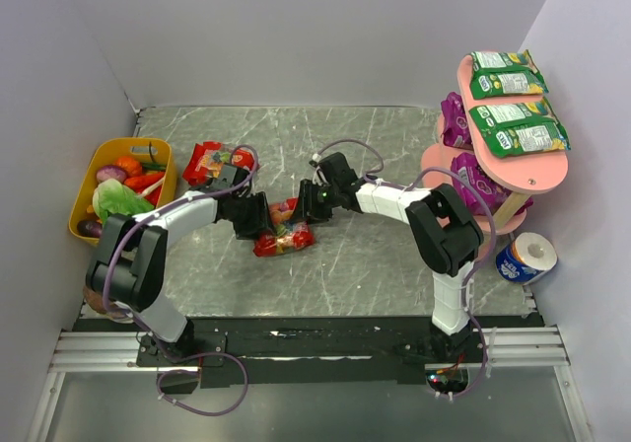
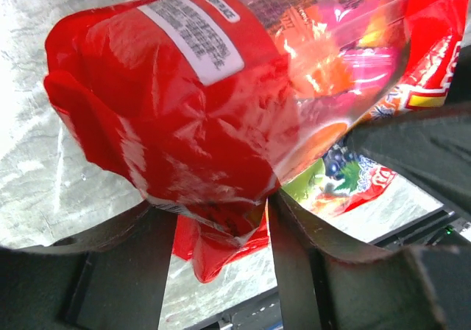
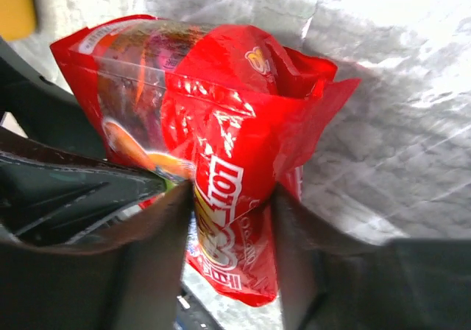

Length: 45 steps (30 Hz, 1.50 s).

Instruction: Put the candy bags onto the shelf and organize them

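A red candy bag with fruit print [image 1: 284, 239] sits crumpled at the table's middle between both grippers. My left gripper [image 1: 264, 217] is shut on one end of it [image 2: 221, 212]. My right gripper [image 1: 308, 205] is shut on the other end [image 3: 232, 197]. Its red film [image 2: 169, 109] [image 3: 235, 124] fills both wrist views. A second red bag [image 1: 210, 161] lies at the back left. The pink shelf [image 1: 552, 174] stands at the right. Two green bags [image 1: 508, 64] [image 1: 520, 128] lie on its top board. Purple bags [image 1: 454, 116] [image 1: 479, 182] lie on the lower boards.
A yellow bin [image 1: 87, 171] of plastic toy vegetables stands at the left wall. A blue-and-white paper roll [image 1: 527, 257] stands by the shelf's foot at the right. White walls close in the back and both sides.
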Each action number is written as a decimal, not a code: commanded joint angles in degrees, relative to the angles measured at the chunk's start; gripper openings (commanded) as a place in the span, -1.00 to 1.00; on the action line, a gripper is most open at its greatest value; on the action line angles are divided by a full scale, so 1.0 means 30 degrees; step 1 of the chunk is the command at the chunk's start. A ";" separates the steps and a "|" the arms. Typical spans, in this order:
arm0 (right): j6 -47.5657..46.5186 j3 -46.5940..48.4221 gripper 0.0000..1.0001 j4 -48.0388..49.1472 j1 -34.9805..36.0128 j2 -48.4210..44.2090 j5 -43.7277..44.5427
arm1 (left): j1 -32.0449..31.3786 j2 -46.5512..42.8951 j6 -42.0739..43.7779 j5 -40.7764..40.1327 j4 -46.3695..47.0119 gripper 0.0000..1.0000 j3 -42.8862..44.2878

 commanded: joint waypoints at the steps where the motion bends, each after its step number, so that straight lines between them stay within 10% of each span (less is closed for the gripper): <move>1: 0.0658 -0.0060 -0.44 0.0563 0.0234 -0.0054 0.0057 | -0.0407 0.0088 -0.0084 0.0519 0.0341 0.10 0.0092; 7: 0.0308 0.0203 -1.00 -0.0751 0.0234 -0.1048 0.1314 | -0.0407 -0.1727 -0.0465 -0.0417 0.0576 0.13 0.0151; 22: -0.3852 0.2164 -1.00 -0.9482 0.0176 -0.6908 1.2793 | -0.0407 -0.7852 0.0296 -0.5338 -0.0595 0.56 0.3721; 33: -0.7718 0.2667 -1.00 -1.4847 0.0703 -0.7087 2.9396 | -0.0348 -0.7501 0.0297 -0.5078 -0.1828 0.65 0.6186; 45: -0.6464 0.0905 -1.00 -1.6076 0.2283 -0.3076 3.0909 | -0.0231 -0.7384 0.0121 -0.4315 -0.1622 0.68 0.6245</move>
